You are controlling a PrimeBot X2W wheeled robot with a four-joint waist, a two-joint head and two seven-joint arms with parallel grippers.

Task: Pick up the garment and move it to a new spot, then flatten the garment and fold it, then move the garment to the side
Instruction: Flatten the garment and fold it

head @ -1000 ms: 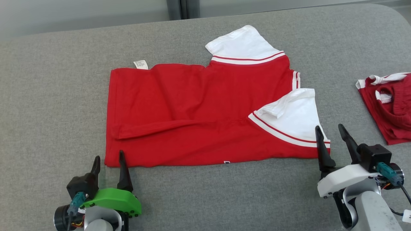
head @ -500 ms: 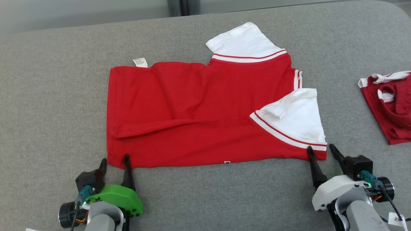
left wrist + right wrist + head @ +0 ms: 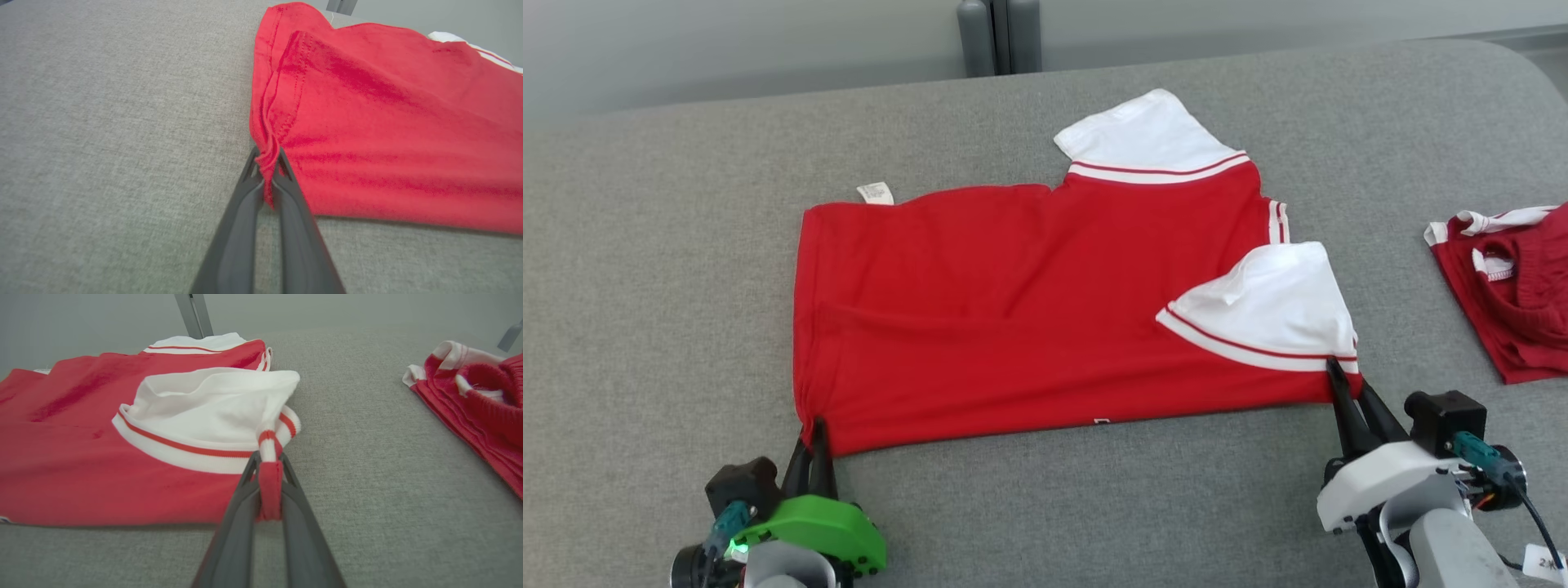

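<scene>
The garment (image 3: 1013,310) is a red shirt with white sleeves, lying spread on the grey table (image 3: 645,286). My left gripper (image 3: 810,426) is shut on the garment's near left corner; in the left wrist view that gripper (image 3: 267,157) pinches the bunched red hem (image 3: 267,163). My right gripper (image 3: 1339,377) is shut on the near right corner below the white sleeve (image 3: 1274,306). The right wrist view shows the red and white striped edge (image 3: 269,473) squeezed in that gripper (image 3: 269,459). The garment (image 3: 81,457) stretches away to the left there.
A second red and white garment (image 3: 1511,286) lies crumpled at the table's right edge, also at the right of the right wrist view as a red heap (image 3: 478,400). A grey post (image 3: 999,37) stands behind the table. Bare grey cloth lies left of the shirt.
Both grippers moved a little at the near corners of the garment and shut on them. The fold across the shirt's front has pulled flat. The head camera has tilted a little.
</scene>
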